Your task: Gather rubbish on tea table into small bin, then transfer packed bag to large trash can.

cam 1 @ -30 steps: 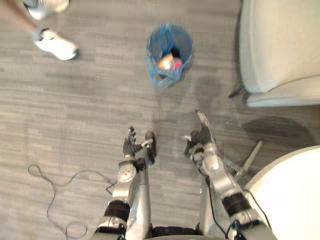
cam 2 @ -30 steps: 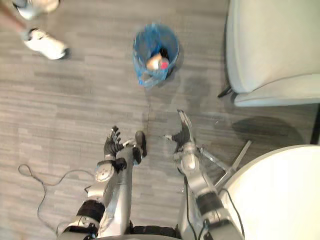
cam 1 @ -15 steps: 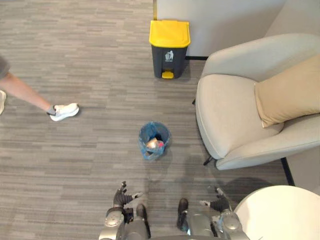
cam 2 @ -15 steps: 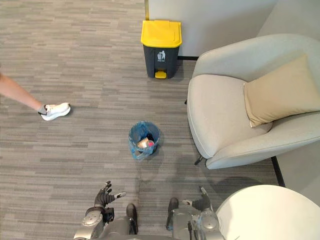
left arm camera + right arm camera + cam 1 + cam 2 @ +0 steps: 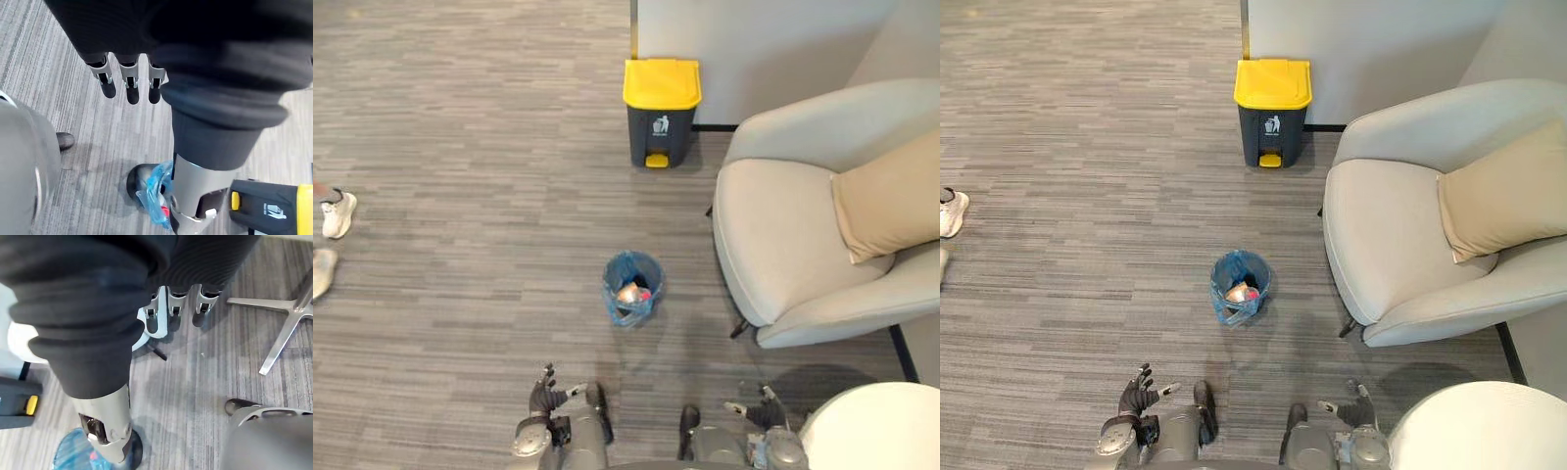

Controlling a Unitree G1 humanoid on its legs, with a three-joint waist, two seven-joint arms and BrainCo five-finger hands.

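Note:
A small bin point(image 5: 632, 287) lined with a blue bag stands on the grey floor a short way ahead of me, with rubbish inside, some of it red and tan. Further off, against the wall, is the large dark trash can point(image 5: 662, 110) with a shut yellow lid. My left hand point(image 5: 545, 392) hangs low at the near edge, fingers point(image 5: 127, 83) straight and holding nothing. My right hand point(image 5: 759, 411) is low on the other side, fingers point(image 5: 176, 308) relaxed and empty. The blue-bagged bin point(image 5: 154, 188) shows past the left thumb.
A grey armchair point(image 5: 803, 235) with a tan cushion point(image 5: 891, 196) stands to the right of the bin. The white round table point(image 5: 881, 431) is at the near right, its metal base legs point(image 5: 279, 323) on the floor. A person's white shoes point(image 5: 337, 213) are at the far left.
The camera has lifted and drawn back, bringing the yellow-lidded can and armchair into view. The person's feet have moved away to the left. Both hands stay open and empty.

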